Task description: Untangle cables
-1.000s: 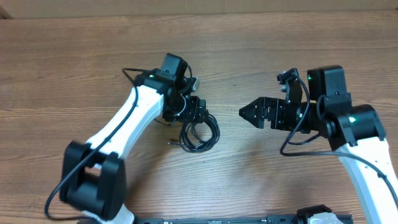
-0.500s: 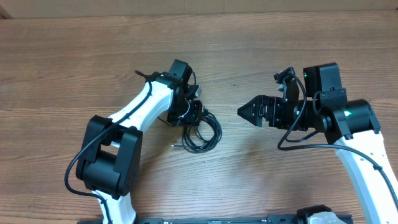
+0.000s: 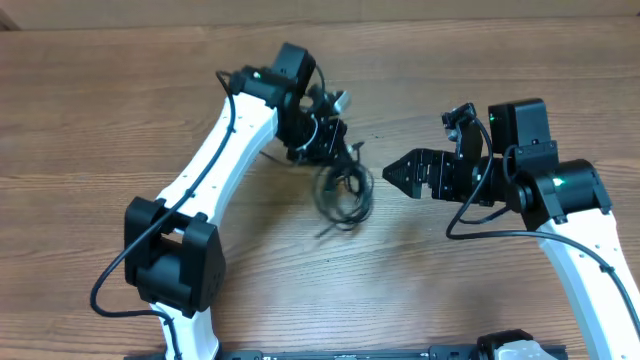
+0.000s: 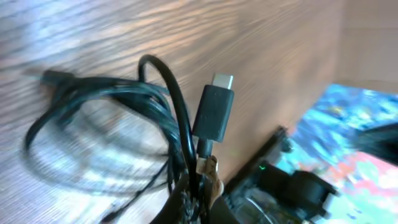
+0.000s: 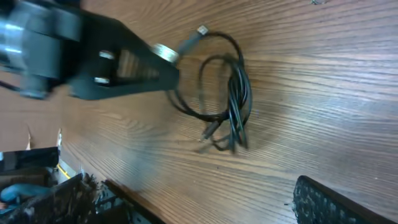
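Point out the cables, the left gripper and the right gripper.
cables (image 3: 343, 193): overhead view, middle of the hanging coil.
left gripper (image 3: 335, 150): overhead view, between its fingertips.
right gripper (image 3: 390, 172): overhead view, at its closed tips.

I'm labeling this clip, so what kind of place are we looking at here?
Probably a robotics lab bench, not a home: two arms mounted at a bare wooden table, nothing else on it. The left gripper holds the cables, and the right gripper waits nearby.

Wooden table (image 3: 120, 90) under coiled cables (image 3: 345, 192)
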`<state>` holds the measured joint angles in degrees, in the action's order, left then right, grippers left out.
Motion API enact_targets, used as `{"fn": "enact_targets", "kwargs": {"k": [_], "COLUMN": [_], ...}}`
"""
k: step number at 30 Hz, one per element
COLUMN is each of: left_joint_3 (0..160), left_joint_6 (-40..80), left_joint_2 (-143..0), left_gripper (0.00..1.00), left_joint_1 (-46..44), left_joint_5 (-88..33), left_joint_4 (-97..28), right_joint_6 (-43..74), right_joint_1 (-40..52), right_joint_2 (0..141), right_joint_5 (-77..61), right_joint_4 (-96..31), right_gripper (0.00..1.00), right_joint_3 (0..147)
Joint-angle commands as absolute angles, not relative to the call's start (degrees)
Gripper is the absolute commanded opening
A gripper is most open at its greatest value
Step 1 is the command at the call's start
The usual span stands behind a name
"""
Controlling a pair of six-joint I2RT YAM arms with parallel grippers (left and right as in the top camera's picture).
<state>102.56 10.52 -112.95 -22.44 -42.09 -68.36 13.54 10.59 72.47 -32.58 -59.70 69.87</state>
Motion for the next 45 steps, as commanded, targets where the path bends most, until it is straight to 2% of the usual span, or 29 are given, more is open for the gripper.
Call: {"fn": "enact_targets", "kwargs": {"k": [1, 5, 9, 11, 15, 16, 18, 22, 25, 30, 33, 34, 36, 38, 45], "left_joint_3": [108.7, 113.2, 115.3, 115.7, 115.7, 115.7, 115.7, 115.7, 115.7, 115.7, 115.7, 115.7, 115.7, 115.7, 115.5], "left_joint_6": [12.3, 18.2, 18.7, 18.7, 18.7, 18.7, 18.6, 18.3, 18.2, 18.2, 18.0, 17.6, 16.2, 16.3, 27.8], "left_joint_2": [-112.7, -112.7, -112.7, -112.7, -112.7, -112.7, -112.7, -112.7, -112.7, -112.7, -112.7, -112.7, -112.7, -112.7, -112.7], "left_gripper": [0.04, 0.04, 0.04, 0.04, 0.04, 0.04, 0.04, 0.04, 0.04, 0.04, 0.04, 0.04, 0.04, 0.04, 0.04], "left_joint_1": [-22.9, -22.9, -22.9, -22.9, -22.9, -22.9, -22.9, -22.9, -22.9, -22.9, -22.9, -22.9, -22.8, -22.8, -22.8], "left_joint_5": [-46.6, -48.2, -51.9, -52.1, -52.1, -52.1, -52.0, -51.8, -50.3, -50.6, -50.6, -50.4, -50.1, -46.5, -7.8], "left_joint_4": [-71.4, -75.3, -76.8, -76.7, -77.1, -77.1, -77.1, -77.3, -77.7, -78.2, -78.2, -78.2, -78.2, -78.2, -82.7], "right_joint_6": [14.7, 14.8, 15.2, 15.2, 15.2, 15.2, 15.0, 15.0, 15.0, 15.0, 15.0, 15.0, 15.0, 15.0, 15.0], "right_joint_1": [10.9, 10.9, 10.9, 10.9, 10.9, 11.0, 11.4, 12.6, 13.8, 16.6, 17.2, 17.2, 17.2, 17.2, 16.8], "right_joint_2": [74.0, 76.8, 80.0, 82.1, 85.8, 86.7, 88.6, 89.8, 89.8, 89.8, 89.8, 89.8, 89.8, 89.8, 89.7], "right_joint_5": [-31.6, -31.8, -33.4, -34.5, -34.9, -35.4, -37.5, -37.6, -37.6, -37.2, -37.0, -37.0, -37.1, -37.5, -39.6], "right_joint_4": [-59.2, -57.9, -56.7, -56.0, -55.2, -55.0, -53.9, -52.3, -51.7, -50.3, -50.2, -50.2, -50.2, -50.2, -54.3], "right_gripper": [1.00, 1.00, 1.00, 0.93, 0.61, 0.57, 0.51, 0.48, 0.39, 0.37, 0.19, 0.04, 0.04, 0.04, 0.04], "right_joint_3": [70.7, 70.7, 70.7, 70.7, 70.7, 70.7, 70.7, 70.6, 70.6, 70.6, 70.5, 70.6, 70.6, 70.6, 76.6]}}
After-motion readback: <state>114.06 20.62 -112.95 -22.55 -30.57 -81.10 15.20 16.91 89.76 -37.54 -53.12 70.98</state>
